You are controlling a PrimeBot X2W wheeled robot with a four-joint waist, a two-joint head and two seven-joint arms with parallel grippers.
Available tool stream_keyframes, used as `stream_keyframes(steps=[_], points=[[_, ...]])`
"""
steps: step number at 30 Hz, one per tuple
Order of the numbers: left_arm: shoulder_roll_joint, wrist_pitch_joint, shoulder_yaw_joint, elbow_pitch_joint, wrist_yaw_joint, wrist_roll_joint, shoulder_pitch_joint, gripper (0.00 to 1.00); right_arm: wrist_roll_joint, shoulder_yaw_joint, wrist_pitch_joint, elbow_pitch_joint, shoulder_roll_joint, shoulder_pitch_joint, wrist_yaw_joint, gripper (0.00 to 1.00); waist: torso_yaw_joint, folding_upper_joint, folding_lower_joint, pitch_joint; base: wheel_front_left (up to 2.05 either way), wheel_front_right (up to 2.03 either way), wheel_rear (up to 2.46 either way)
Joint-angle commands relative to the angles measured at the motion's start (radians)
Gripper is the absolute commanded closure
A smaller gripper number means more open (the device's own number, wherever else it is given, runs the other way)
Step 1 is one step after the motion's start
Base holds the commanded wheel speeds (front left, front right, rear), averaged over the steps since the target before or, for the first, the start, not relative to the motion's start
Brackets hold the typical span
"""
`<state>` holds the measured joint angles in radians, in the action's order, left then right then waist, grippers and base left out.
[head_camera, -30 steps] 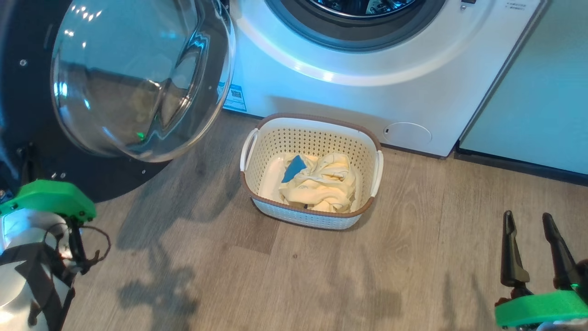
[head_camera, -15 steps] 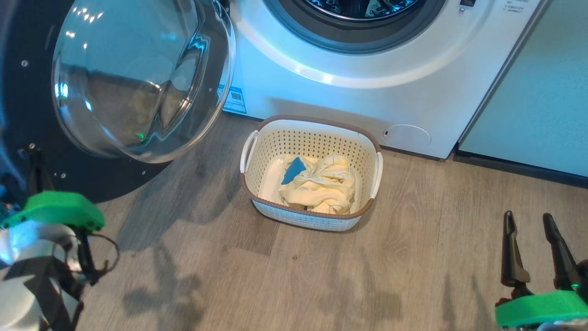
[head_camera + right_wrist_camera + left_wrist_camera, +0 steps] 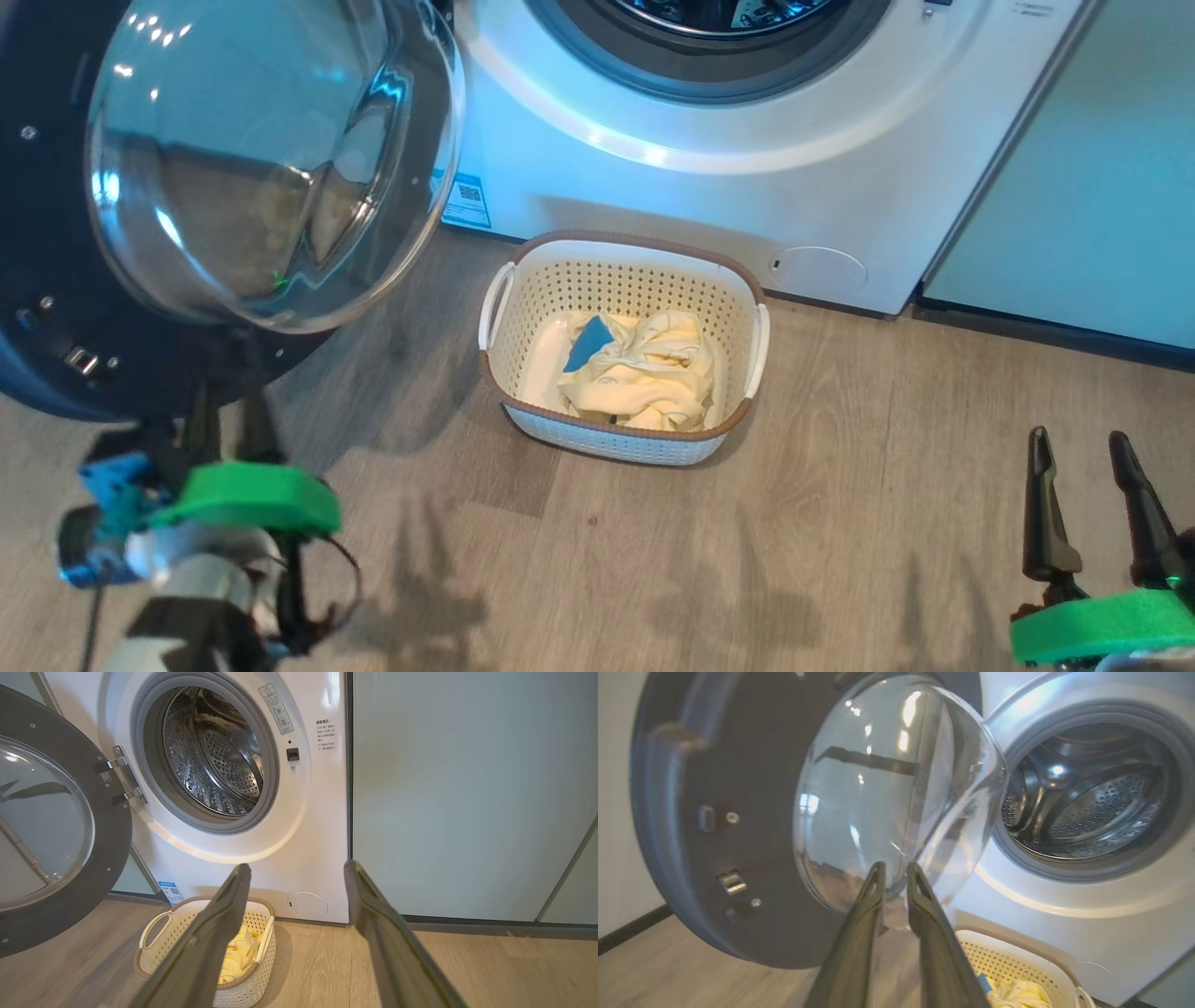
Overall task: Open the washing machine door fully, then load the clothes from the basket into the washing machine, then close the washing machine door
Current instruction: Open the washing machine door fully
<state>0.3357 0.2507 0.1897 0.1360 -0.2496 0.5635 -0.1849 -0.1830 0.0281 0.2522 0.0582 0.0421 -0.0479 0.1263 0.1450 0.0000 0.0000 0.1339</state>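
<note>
Door: the door (image 3: pixel 56 308) hangs wide open at 10 o'clock, a glossy black ring around a bulging clear glass bowl (image 3: pixel 261 159).
Machine: the white, smooth washing machine (image 3: pixel 747 196) is at 12 o'clock, its perforated steel drum (image 3: pixel 210 751) ringed by a grey gasket.
Basket: the cream plastic basket (image 3: pixel 621 257) sits on the wood-grain floor (image 3: pixel 840 523) at centre, with dotted walls and a brown rim.
Clothes: the crumpled pale yellow clothes (image 3: pixel 644 378) with a blue patch lie inside the basket.
My left fingers (image 3: pixel 895 870): all but closed, a thin slit between them, gripping nothing, just below the door.
My right fingers (image 3: pixel 1074 439): spread wide and empty at 4 o'clock.
Change: my left arm has slid inward from the left edge to 7 o'clock; my right is unmoved.
</note>
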Motion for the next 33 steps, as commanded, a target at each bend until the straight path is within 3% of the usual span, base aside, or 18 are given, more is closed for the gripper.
stream_keyframes(steps=[1,2,3,4,21,33], points=[[0.02,0.011,-0.026,-0.045,-0.088,-0.012,-0.017,0.67,0.011,-0.02,0.01,-0.036,0.008,0.044,0.004,0.0,-0.006,0.0,0.0,0.0,0.0,0.0,0.0],[0.015,0.011,-0.014,-0.058,-0.083,-0.014,-0.01,0.49,0.012,-0.02,0.01,-0.037,0.008,0.046,0.004,0.0,-0.009,0.0,0.0,0.002,0.0,0.0,0.0],[0.009,0.009,0.012,-0.078,-0.07,-0.02,-0.001,0.1,0.014,-0.023,0.01,-0.039,0.008,0.048,0.004,0.0,-0.018,0.0,0.0,0.003,0.0,0.0,0.0],[0.004,0.007,0.023,-0.084,-0.066,-0.021,0.002,0.0,0.015,-0.026,0.01,-0.04,0.008,0.049,0.004,0.0,-0.024,0.0,0.0,0.002,0.0,0.0,0.0],[-0.044,-0.012,0.14,-0.059,-0.018,-0.04,-0.016,0.0,0.033,-0.034,0.01,-0.043,0.008,0.061,0.004,0.0,-0.147,0.0,0.0,-0.003,0.0,0.0,0.0],[-0.042,-0.01,0.15,-0.035,-0.026,-0.048,-0.018,0.0,0.041,-0.031,0.01,-0.052,0.008,0.066,0.004,0.0,-0.215,0.0,0.0,-0.006,0.0,0.0,0.0]])
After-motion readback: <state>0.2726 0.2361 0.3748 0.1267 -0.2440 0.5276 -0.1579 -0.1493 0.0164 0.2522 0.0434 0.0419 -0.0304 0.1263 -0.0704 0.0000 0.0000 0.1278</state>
